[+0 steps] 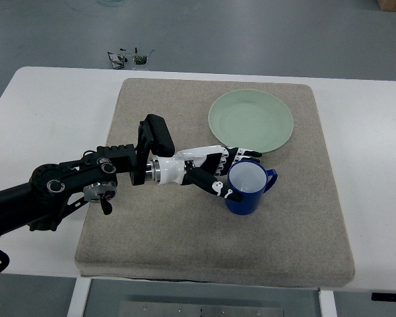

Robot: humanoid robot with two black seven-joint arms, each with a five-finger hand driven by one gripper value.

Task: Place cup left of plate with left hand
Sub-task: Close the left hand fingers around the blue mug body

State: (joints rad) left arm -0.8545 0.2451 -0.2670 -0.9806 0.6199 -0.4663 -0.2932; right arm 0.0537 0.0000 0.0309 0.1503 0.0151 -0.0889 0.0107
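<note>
A blue cup [249, 197] with a white inside stands upright on the beige mat [185, 251], its handle pointing right. It sits just near of the pale green plate [251, 120], below the plate's front rim. My left arm comes in from the left edge, and my left hand [232, 174] is against the cup's left side. The fingers [241, 156] curl over the far rim and the thumb lies on the near wall, so the hand is shut on the cup. The cup's base rests on the mat.
The mat covers most of a white table [46, 105]. A small cluster of dark and green items [131, 59] lies at the table's far edge. Grey floor shows beyond.
</note>
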